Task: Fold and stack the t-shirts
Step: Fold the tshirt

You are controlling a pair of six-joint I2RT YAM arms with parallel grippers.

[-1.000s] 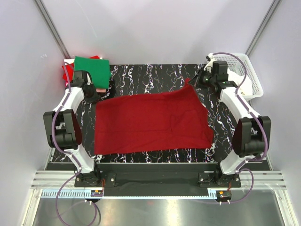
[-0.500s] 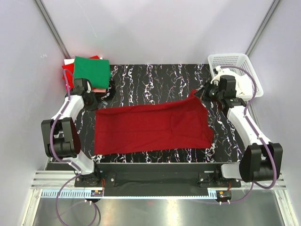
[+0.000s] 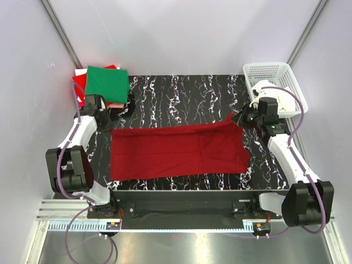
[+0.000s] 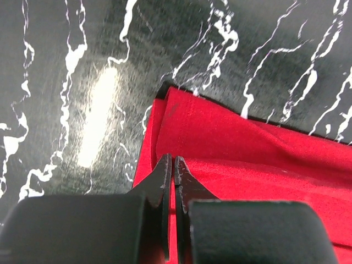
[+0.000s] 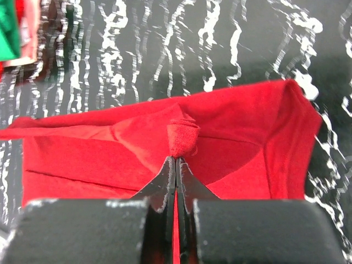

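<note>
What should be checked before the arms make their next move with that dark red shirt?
1. Grip of the left gripper on the dark red t-shirt: ok, shut on its edge.
2. Grip of the right gripper: ok, shut on a bunched bit of cloth.
3. Held edge straight: not ok, the right corner sits farther back.
4. Near edge flat on the marbled table: ok.
5. The green t-shirt on the far-left pile, apart from the fold: ok.
6. How many layers are pinched: cannot tell.

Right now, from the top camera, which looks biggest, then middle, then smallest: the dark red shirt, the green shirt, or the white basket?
Biggest: dark red shirt, spread out flat.
Middle: white basket, at the far right corner.
Smallest: green shirt, folded.
</note>
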